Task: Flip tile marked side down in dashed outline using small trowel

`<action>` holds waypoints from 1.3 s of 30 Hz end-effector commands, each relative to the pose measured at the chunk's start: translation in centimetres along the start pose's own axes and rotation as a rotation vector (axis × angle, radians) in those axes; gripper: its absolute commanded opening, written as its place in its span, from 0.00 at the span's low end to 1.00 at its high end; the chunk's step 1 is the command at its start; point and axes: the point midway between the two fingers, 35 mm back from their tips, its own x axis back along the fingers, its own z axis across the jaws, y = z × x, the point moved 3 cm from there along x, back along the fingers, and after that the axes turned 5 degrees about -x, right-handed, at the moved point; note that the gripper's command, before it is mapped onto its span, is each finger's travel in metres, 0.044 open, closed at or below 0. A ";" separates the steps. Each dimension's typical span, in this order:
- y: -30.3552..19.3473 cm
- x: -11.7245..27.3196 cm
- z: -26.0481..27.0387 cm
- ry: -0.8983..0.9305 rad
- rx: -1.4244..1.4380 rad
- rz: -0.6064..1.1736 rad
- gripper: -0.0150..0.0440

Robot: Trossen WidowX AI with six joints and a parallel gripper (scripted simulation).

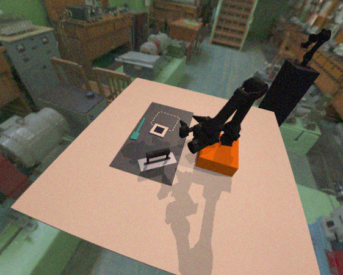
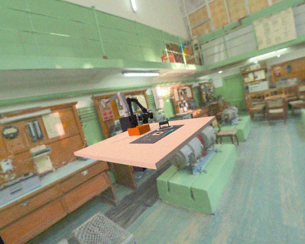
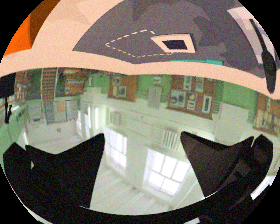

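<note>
The tile (image 1: 158, 130) (image 2: 158, 133) (image 3: 175, 44), pale with a dark square facing up, lies flat on the dark mat (image 1: 119, 162) (image 3: 98, 40), across the near edge of the dashed outline (image 1: 179, 117) (image 3: 146, 30). A flat pale-bladed trowel with a raised black bar handle (image 1: 157, 153) (image 2: 164, 124) (image 3: 268, 65) rests at the mat's near end. A thin teal tool with a small square blade (image 1: 135, 135) (image 2: 169, 132) (image 3: 211, 62) lies near the mat's left side. My gripper (image 1: 188, 123) (image 3: 144, 137) is open and empty, raised above the mat's right edge.
An orange block (image 1: 217, 159) (image 2: 139, 130) (image 3: 18, 37) sits on the table (image 1: 89, 208) right of the mat, beneath the arm. A black column (image 1: 287, 88) stands behind the table's far right edge, with a black jointed arm shape (image 1: 316, 46) beyond its top.
</note>
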 end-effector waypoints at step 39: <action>0.0 0.0 0.0 0.000 0.000 0.000 0.25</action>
